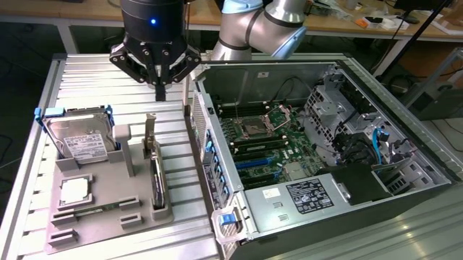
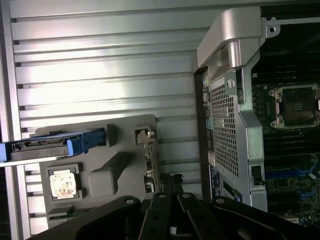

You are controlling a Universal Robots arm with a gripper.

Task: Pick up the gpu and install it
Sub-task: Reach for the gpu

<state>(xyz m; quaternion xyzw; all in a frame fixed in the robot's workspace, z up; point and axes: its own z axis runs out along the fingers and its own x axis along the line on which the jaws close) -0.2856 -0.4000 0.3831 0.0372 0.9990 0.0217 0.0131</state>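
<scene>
Overhead, the gripper (image 1: pixel 160 96), jaws pinched narrow and empty, could knock the upright graphics card (image 1: pixel 155 173) instead of straddling it

The gpu (image 1: pixel 154 162) stands on edge, so its faces barely show, and its lower edge is sunk in the gray holder (image 1: pixel 108 185). The hard drive (image 1: pixel 79 141) label's print is too small to read. The exterior view's top edge cuts off the arm (image 1: pixel 253 27). The computer case (image 1: pixel 376 211) runs past that view's bottom edge.

We see a hard drive (image 1: pixel 79 142) and a chip (image 1: pixel 75 190) on a grey tray (image 1: pixel 108 214), beside an open computer case (image 1: pixel 250 81).
</scene>
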